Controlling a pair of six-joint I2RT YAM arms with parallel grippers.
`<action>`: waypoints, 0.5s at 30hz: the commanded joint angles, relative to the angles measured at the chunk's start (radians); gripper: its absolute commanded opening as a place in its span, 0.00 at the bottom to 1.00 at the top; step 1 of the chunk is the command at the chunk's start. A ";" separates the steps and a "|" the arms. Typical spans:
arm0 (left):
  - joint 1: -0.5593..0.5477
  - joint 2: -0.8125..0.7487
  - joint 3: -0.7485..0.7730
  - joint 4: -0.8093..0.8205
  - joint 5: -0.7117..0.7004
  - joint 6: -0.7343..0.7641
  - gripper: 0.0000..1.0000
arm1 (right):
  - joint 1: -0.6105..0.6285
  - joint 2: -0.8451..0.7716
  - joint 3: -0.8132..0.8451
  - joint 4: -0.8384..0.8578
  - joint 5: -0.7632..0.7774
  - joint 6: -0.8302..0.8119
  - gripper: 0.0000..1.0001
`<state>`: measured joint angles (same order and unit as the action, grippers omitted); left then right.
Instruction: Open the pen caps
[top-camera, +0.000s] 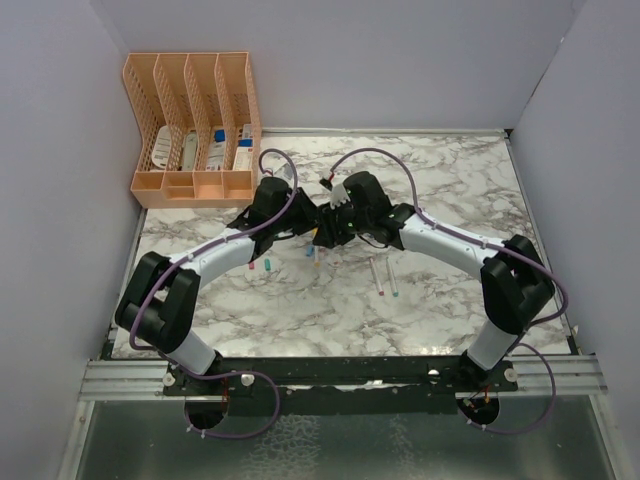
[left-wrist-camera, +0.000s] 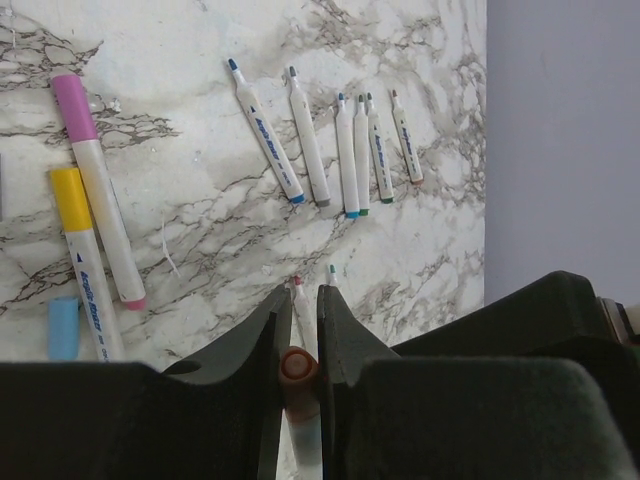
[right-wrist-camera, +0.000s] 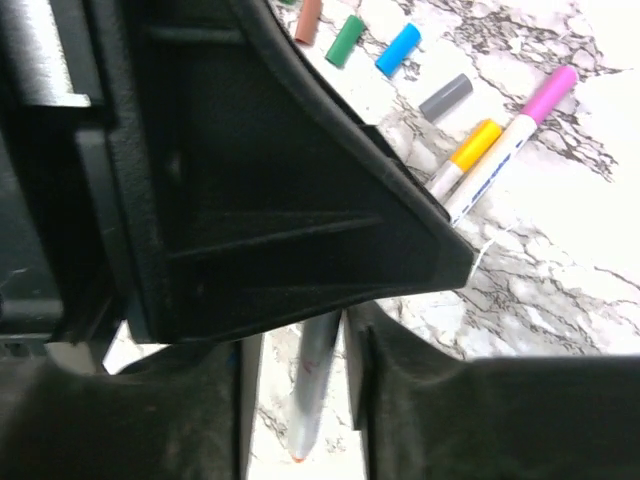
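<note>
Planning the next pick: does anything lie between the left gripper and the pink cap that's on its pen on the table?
Nothing visible: the marble between the left gripper and the pink cap is bare, and the yellow-capped pen lies on the far side. The gripper is, however, shut on an orange-ended pen.

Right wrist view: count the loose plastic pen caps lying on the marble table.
5, in a slanted row: green plastic cap and brown plastic cap at the top edge, then another green plastic cap, blue plastic cap, and grey plastic cap lowest. More may be hidden.
</note>
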<state>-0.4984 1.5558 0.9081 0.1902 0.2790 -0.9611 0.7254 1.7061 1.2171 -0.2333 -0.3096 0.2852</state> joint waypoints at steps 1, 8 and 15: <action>-0.012 -0.031 0.000 0.043 0.017 -0.013 0.00 | 0.005 0.021 0.039 0.053 -0.016 0.020 0.29; -0.014 -0.038 -0.018 0.072 0.018 -0.034 0.00 | 0.005 0.027 0.037 0.068 -0.001 0.033 0.02; 0.007 -0.049 0.032 0.026 -0.055 0.002 0.00 | 0.005 0.010 0.018 0.014 0.035 0.021 0.01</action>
<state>-0.4957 1.5433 0.8944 0.2050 0.2569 -0.9737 0.7155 1.7172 1.2221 -0.2325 -0.2901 0.3103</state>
